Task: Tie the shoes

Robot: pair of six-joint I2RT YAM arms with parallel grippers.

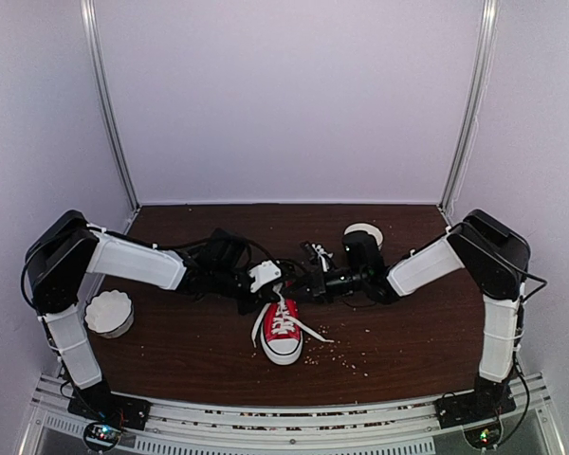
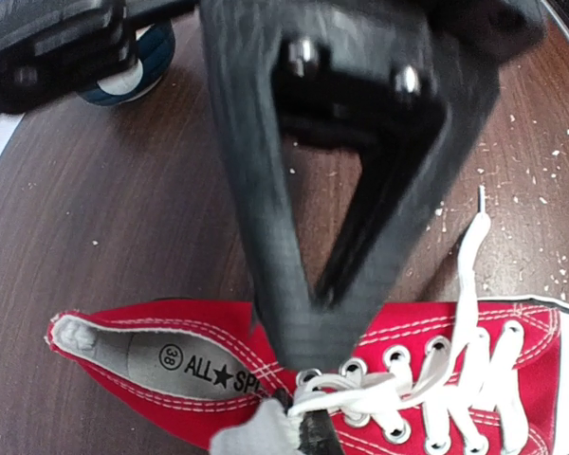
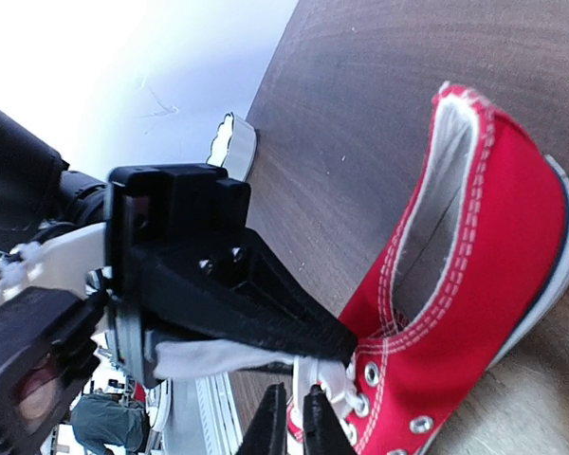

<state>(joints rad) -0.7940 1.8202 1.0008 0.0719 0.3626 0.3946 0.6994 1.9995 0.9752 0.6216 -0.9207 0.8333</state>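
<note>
The left tool (image 2: 305,320) comes from 9 o'clock, closed to a point at the top eyelets of the shoe (image 1: 283,334). The shoe lies mid-bench (image 1: 190,353), toe toward 6 o'clock. From 3 o'clock, the right tool (image 3: 294,423) is narrow at the lace (image 3: 313,374); I cannot tell if it grips it.

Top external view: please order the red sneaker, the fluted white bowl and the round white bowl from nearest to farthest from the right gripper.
From the right gripper:
1. Red sneaker, just in front, centre.
2. Round white bowl, behind, at the back.
3. Fluted white bowl, far left.
</note>
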